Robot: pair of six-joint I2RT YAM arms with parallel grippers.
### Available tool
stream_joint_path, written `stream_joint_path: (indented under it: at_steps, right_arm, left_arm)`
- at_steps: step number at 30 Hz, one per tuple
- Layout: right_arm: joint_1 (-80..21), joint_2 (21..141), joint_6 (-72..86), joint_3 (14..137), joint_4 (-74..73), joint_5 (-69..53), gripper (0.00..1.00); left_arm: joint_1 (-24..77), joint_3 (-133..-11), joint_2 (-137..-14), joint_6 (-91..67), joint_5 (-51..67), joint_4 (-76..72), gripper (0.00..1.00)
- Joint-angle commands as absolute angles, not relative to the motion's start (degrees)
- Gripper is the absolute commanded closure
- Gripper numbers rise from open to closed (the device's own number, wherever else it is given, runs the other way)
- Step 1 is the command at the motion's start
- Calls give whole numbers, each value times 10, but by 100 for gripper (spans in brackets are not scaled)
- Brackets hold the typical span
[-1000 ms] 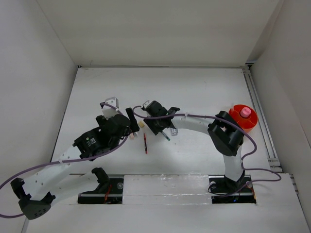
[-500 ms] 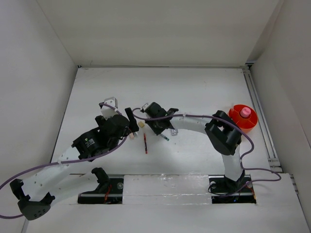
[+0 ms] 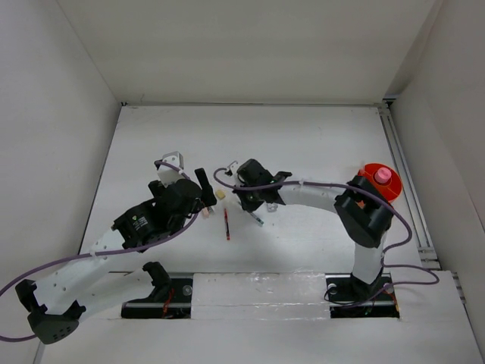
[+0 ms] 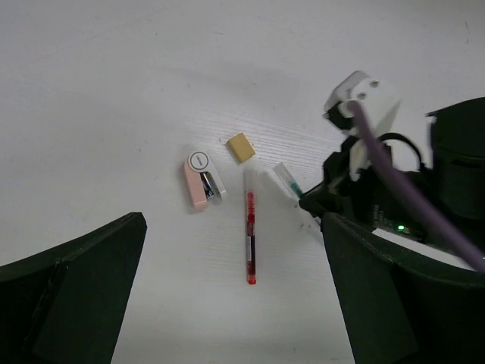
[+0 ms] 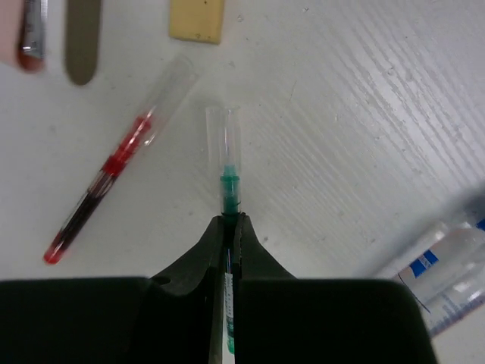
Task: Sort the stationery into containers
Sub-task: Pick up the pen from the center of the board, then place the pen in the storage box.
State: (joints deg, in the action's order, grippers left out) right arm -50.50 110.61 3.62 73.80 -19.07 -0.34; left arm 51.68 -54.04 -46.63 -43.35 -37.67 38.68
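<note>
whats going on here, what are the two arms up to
The right end effector is shut on the green pen near the middle of the table; whether the pen is off the surface is unclear. The left end effector hangs open above the red pen, the pink-white piece and the tan eraser, touching none. A clear bottle lies near the green pen. The orange cup at the right edge holds a pink-capped tube.

left gripper (image 4: 231, 250) hovers high, jaws wide apart; right gripper (image 5: 229, 221) reaches leftward, jaws pinched on the green pen (image 5: 228, 189).
</note>
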Motion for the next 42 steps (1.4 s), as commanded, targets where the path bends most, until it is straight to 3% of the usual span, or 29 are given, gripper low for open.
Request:
stream_joint_path:
  at_steps: [1, 7, 15, 18, 28, 35, 42]
  right_arm:
    - [-467, 1002, 44, 709, -63, -82, 100]
    - [-385, 872, 9, 656, 7, -100, 100]
    - [-160, 717, -75, 557, 1, -100, 100]
    - [-116, 644, -91, 520, 1, -17, 100]
    - [-92, 562, -44, 433, 40, 234, 100]
    - [-82, 496, -45, 337, 107, 311, 100]
    - [-48, 492, -69, 322, 139, 274, 100]
  left_arm:
    - [518, -560, -460, -432, -383, 385, 0]
    - [518, -560, -454, -432, -378, 385, 0]
    - [518, -555, -431, -426, -367, 380, 0]
    - [518, -548, -416, -414, -355, 366, 0]
    - [518, -542, -421, -395, -336, 350, 0]
    - [518, -542, -426, -389, -324, 344, 0]
    - [518, -542, -432, -389, -319, 344, 0]
